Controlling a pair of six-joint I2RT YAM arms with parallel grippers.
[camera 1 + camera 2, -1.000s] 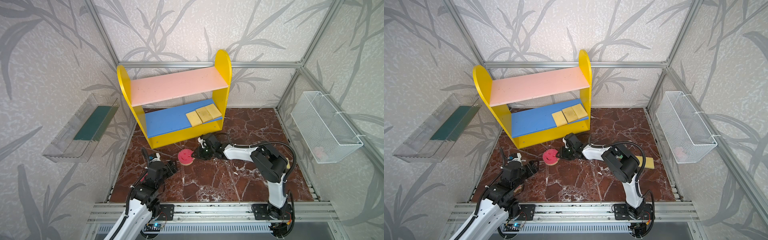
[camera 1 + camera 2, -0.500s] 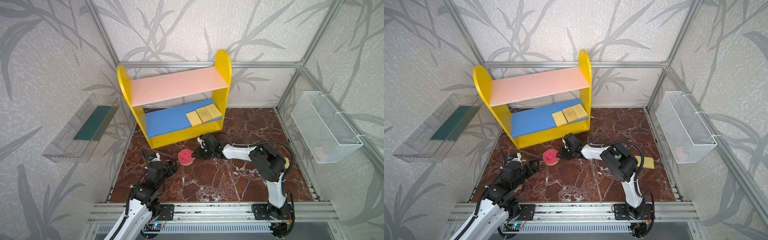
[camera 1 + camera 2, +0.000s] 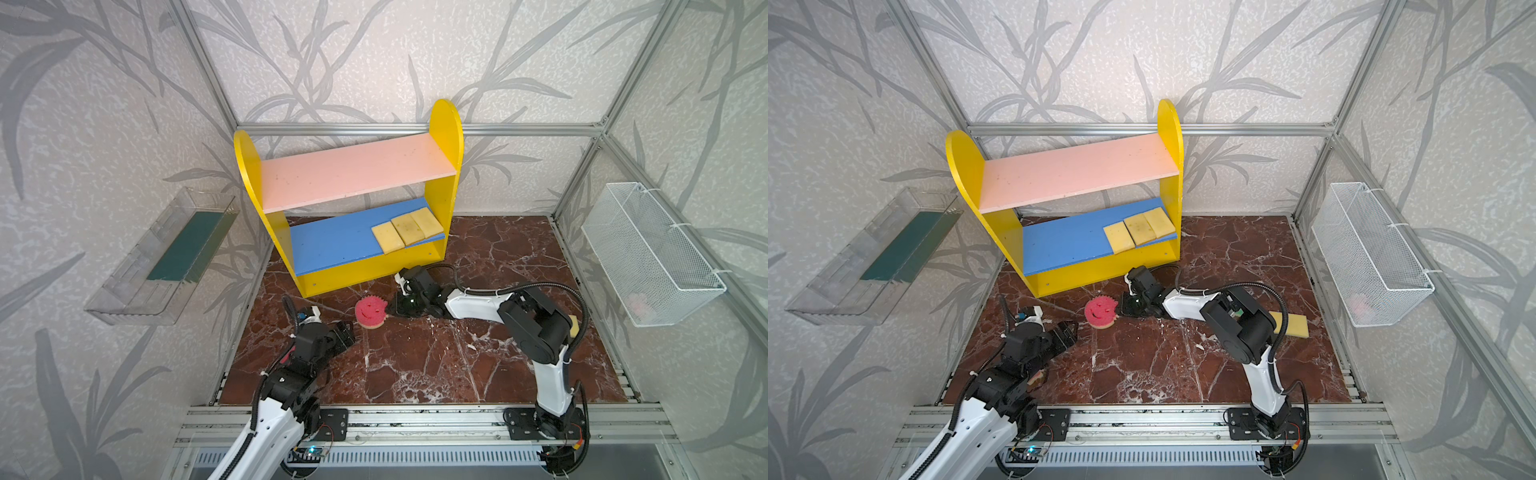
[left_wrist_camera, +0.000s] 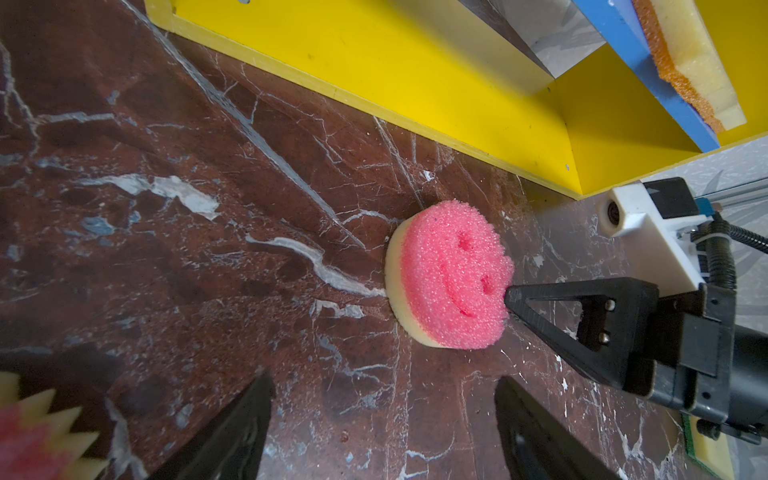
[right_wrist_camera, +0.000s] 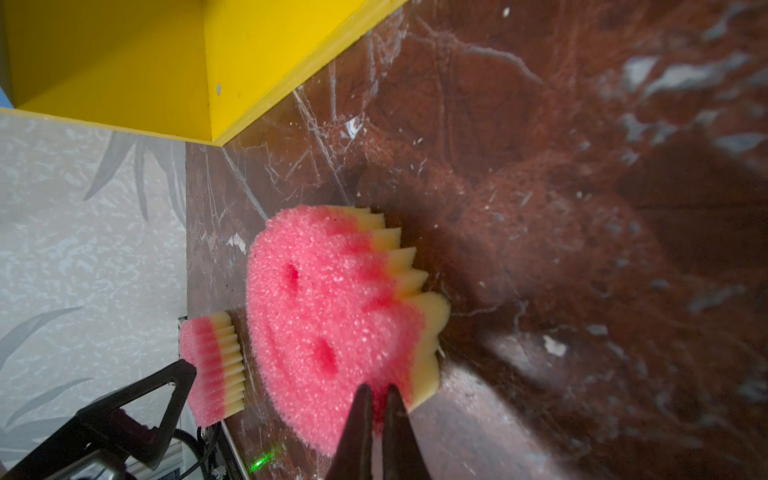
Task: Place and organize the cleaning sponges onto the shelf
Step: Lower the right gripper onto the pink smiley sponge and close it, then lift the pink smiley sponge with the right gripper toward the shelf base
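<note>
Right gripper [image 5: 376,390] I see pinched on the pink smiley sponge's [image 3: 370,309] edge on the marble floor [image 3: 415,357] before the shelf [image 3: 353,274], left gripper [image 4: 380,415] spread wide nearby.

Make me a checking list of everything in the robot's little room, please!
Surface: dark red marble floor, bare in the middle.
Job's things: three yellow sponges side by side on the shelf's blue board; pink top board bare. Pink smiley sponge on the floor before the shelf. A second pink sponge beside the left arm. A yellow sponge behind the right arm.
Clutter: clear tray on the left wall, something green inside; white wire basket on the right wall, something pink inside.
Grippers: right pincer pinched shut on the pink smiley sponge's edge; left pincer open, holding nothing.
Cables: black hose looping over the right arm.
Surroundings: leaf-patterned walls, metal frame.
</note>
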